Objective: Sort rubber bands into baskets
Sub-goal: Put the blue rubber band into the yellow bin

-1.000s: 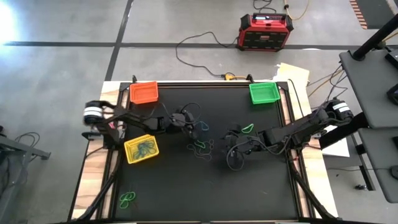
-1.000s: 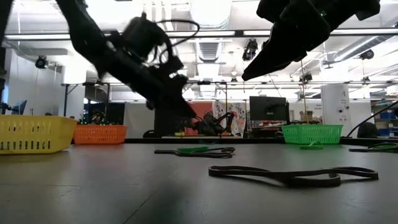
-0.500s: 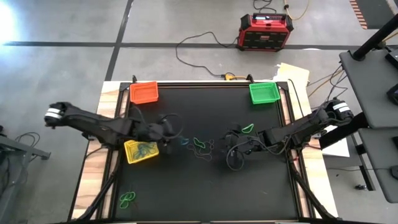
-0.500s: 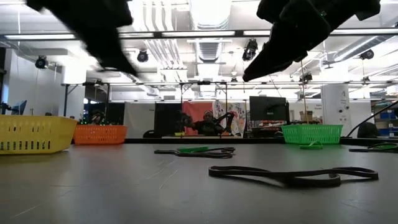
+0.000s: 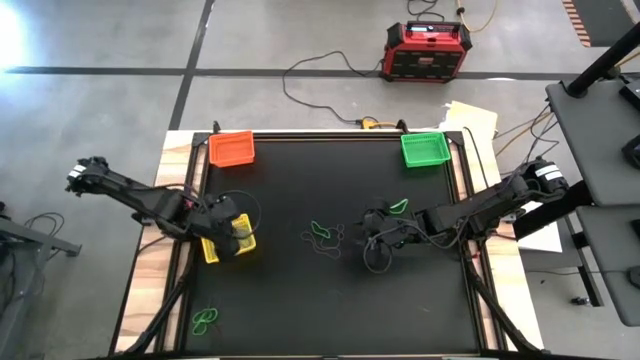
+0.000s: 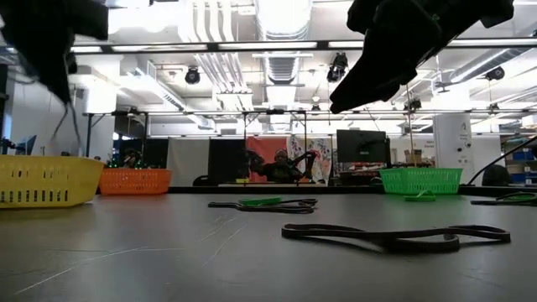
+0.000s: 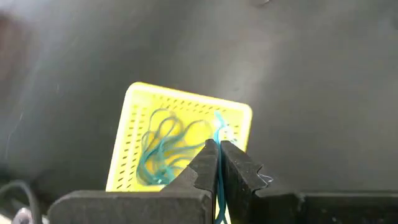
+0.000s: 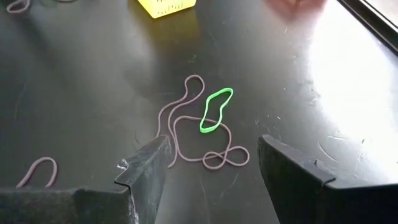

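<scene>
My left gripper hangs over the yellow basket, shut on a blue rubber band. More blue bands lie inside that basket. My right gripper stands open above the table's middle, over a green band and brownish bands that lie flat on the black mat. Other loose bands lie at the middle and near the front left. The orange basket and the green basket stand at the far edge. My left gripper pinches one thin strand of the blue band between its two fingertips. The fingers come from above, pointing steeply down, and the strand runs along them. The band is clear of the table, its free part showing past the tips over the yellow basket's rim.
A red-and-black box with cables sits on the floor beyond the far edge. A green band lies just beyond my right gripper. In the low view, dark bands lie near the front of the mat.
My left gripper has swung from the table's middle toward its left edge, rising and tipping to point steeply down. It stays shut on the blue band and now hangs over the yellow basket.
</scene>
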Action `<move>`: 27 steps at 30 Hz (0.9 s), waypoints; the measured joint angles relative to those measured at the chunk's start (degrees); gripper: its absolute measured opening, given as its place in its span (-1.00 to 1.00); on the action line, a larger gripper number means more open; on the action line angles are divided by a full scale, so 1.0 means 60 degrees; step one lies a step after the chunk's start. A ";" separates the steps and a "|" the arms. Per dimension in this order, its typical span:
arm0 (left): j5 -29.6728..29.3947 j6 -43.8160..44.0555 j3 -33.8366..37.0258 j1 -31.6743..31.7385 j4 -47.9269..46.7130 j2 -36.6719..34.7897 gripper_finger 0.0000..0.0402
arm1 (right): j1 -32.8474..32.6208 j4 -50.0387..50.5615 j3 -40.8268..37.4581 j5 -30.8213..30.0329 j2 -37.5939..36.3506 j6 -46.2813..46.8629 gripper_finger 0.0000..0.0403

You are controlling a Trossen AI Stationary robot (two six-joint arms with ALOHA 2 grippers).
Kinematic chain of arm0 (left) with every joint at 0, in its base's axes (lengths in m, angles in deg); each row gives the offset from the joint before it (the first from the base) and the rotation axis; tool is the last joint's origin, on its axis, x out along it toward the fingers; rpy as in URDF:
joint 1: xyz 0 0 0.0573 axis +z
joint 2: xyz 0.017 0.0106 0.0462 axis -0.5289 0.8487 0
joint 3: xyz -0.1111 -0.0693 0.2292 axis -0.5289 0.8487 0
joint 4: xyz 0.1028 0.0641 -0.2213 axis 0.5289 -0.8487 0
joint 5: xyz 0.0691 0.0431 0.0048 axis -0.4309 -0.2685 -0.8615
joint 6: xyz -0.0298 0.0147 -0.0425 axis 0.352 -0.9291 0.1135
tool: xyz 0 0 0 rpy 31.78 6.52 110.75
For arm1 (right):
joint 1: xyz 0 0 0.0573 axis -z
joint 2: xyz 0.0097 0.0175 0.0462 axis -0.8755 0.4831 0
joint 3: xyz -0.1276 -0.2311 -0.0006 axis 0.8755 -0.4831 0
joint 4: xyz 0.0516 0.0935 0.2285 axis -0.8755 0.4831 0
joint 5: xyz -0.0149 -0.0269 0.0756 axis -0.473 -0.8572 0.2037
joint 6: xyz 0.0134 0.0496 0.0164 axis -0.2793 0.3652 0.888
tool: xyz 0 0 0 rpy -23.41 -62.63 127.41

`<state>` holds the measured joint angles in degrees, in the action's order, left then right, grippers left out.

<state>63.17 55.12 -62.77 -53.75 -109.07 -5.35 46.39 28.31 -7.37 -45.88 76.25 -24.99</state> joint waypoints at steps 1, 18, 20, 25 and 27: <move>0.0000 0.0131 0.0150 0.0000 0.0009 0.0083 -1.00 | -0.0004 -0.0001 0.0000 0.0005 0.0000 0.0034 0.16; 0.0546 0.1791 0.2882 0.0327 0.2541 0.1040 -1.00 | -0.0004 0.0004 0.0004 0.0148 -0.0004 0.0133 0.16; 0.0568 0.2173 0.3100 0.0491 0.2530 0.1040 -1.00 | -0.0001 -0.0001 0.0004 0.0473 -0.0002 0.0200 0.16; 0.0552 0.2678 0.3411 0.0685 0.2552 0.1040 -1.00 | -0.0004 -0.0006 0.0004 0.0979 -0.0004 0.0362 0.16; 0.0464 0.2720 0.3462 0.0685 0.2555 0.1040 -0.98 | -0.0004 -0.0003 0.0004 0.1095 -0.0004 0.0459 0.16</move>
<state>65.95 71.44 -42.00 -49.65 -93.74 0.88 46.37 28.29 -7.34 -39.31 76.23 -22.24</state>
